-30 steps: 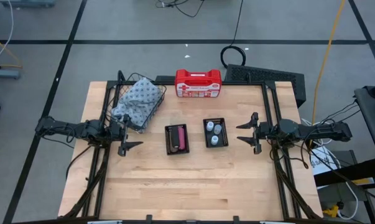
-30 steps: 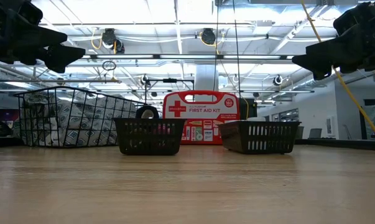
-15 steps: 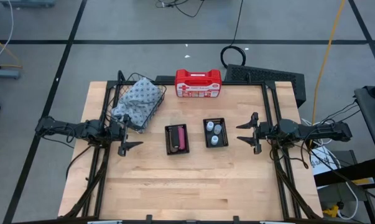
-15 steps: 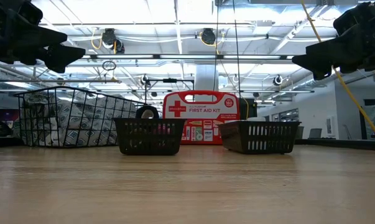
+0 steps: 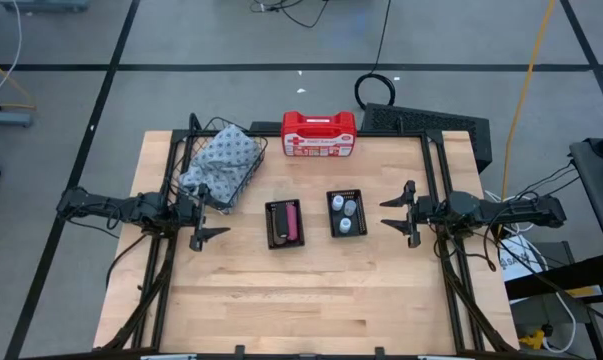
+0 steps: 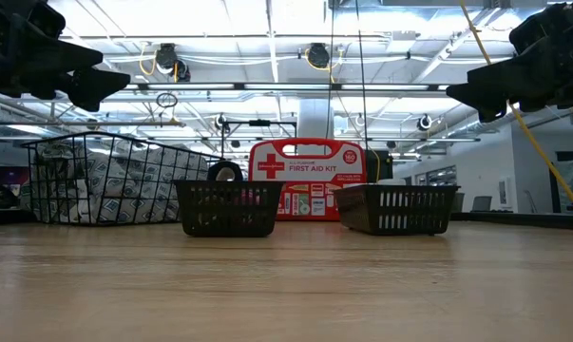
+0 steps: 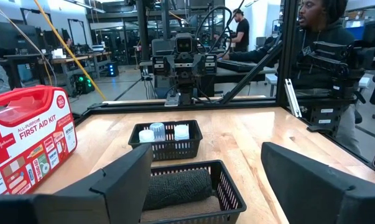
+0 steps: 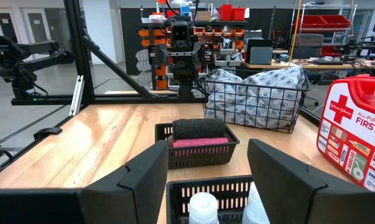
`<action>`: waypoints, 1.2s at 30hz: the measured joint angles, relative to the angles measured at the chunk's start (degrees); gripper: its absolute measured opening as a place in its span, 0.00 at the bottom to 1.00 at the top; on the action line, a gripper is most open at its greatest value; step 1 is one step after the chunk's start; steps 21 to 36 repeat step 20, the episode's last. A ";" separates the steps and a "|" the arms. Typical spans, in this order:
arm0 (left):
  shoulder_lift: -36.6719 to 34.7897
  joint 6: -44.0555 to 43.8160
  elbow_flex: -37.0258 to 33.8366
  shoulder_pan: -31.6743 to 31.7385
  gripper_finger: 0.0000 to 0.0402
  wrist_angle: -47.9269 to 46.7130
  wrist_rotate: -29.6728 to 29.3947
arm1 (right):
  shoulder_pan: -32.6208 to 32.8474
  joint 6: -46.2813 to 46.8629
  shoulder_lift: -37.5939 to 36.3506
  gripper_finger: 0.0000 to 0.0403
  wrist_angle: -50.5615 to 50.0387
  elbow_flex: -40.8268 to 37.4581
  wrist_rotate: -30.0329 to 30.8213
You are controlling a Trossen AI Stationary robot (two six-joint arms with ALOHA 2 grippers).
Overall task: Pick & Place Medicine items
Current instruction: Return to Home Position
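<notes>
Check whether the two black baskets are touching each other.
Apart. The high view shows bare table between the left black basket and the right black basket.

The left gripper [image 7: 206,155] is seen with its fingers spread wide above the table [image 7: 262,130]. Between them a black basket [image 7: 229,186] is framed, a dark roll [image 7: 175,188] lying in it. Just beyond, a second basket [image 7: 168,148] holds white bottles [image 7: 157,130]. A first aid case [image 7: 25,140] stands nearby, and the right arm [image 7: 184,56] faces from across the table
</notes>
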 joint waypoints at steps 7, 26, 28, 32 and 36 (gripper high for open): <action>0.00 0.00 0.00 0.00 0.76 0.02 -0.02 | -0.02 -0.02 0.00 0.52 0.00 0.00 0.00; 0.00 0.00 0.00 0.00 0.76 0.02 0.00 | -0.02 -0.01 0.00 0.52 -0.02 -0.02 0.00; 0.00 0.00 0.00 0.00 0.76 0.02 0.00 | -0.02 -0.01 0.00 0.52 -0.02 -0.02 0.00; 0.00 0.00 0.00 0.00 0.76 0.02 0.00 | -0.02 -0.01 0.00 0.52 -0.02 -0.02 0.00; 0.00 0.00 0.00 0.00 0.76 0.02 0.00 | -0.02 -0.01 0.00 0.52 -0.02 -0.02 0.00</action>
